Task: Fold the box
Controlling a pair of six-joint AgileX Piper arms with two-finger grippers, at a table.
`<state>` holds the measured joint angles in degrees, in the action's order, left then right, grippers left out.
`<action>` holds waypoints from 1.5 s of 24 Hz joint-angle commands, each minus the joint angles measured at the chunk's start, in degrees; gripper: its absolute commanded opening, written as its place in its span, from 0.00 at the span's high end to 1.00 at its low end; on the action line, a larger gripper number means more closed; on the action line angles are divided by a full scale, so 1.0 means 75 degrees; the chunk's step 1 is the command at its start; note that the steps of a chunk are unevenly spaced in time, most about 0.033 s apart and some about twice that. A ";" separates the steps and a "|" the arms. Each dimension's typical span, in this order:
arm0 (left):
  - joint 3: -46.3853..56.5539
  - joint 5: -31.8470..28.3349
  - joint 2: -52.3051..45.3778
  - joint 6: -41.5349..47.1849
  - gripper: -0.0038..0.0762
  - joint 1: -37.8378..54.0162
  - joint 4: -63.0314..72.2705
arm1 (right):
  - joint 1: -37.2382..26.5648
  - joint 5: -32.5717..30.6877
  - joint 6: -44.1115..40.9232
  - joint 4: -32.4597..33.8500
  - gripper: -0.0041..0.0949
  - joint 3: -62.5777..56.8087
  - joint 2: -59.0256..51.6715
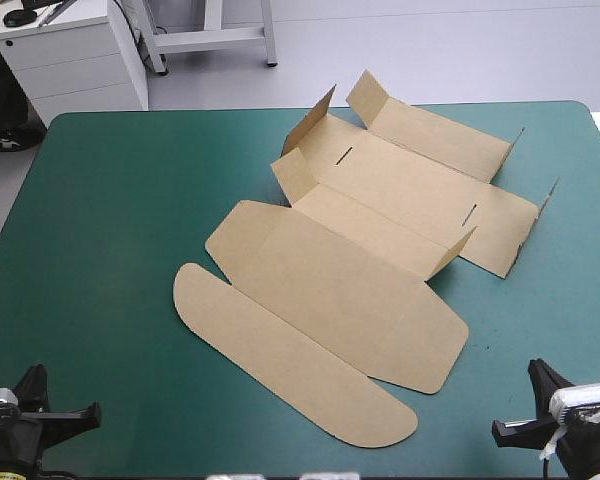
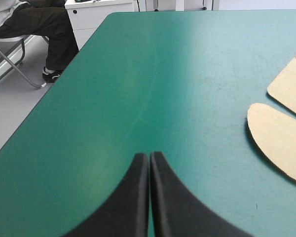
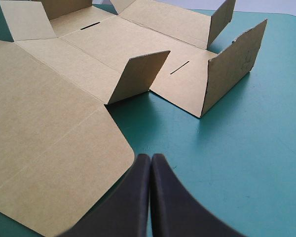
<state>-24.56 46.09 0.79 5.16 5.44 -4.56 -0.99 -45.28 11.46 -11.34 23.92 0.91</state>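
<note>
Beyond the table (image 1: 100,250), a white drawer cabinet (image 1: 75,60) stands on pale grey floor (image 1: 430,50).

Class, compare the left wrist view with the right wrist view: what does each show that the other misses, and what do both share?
Only the left wrist view: the left gripper, shut, the table's left edge and the rounded tip of the long flap of the box. Only the right wrist view: the right gripper, shut, the upright flaps and two slots. Both: the wide flat panel on the teal-green cover.
</note>
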 commanded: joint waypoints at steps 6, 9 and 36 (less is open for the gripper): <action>-0.0170 -0.0568 0.0119 0.0022 0.96 -0.0013 0.0007 | 0.0031 0.0562 0.0097 -0.0106 0.62 0.0252 0.0129; -0.0170 -0.0568 0.0119 0.0022 0.96 -0.0013 0.0007 | 0.0031 0.0562 0.0076 -0.0088 0.27 0.0252 0.0129; -0.0170 -0.0568 0.0119 0.0022 0.96 -0.0013 0.0007 | 0.0016 -0.1439 -0.4373 -0.0521 0.20 0.5471 0.9219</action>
<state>-24.56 46.09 0.79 5.16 5.44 -4.56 -0.99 -56.37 -19.78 -14.33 59.79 65.67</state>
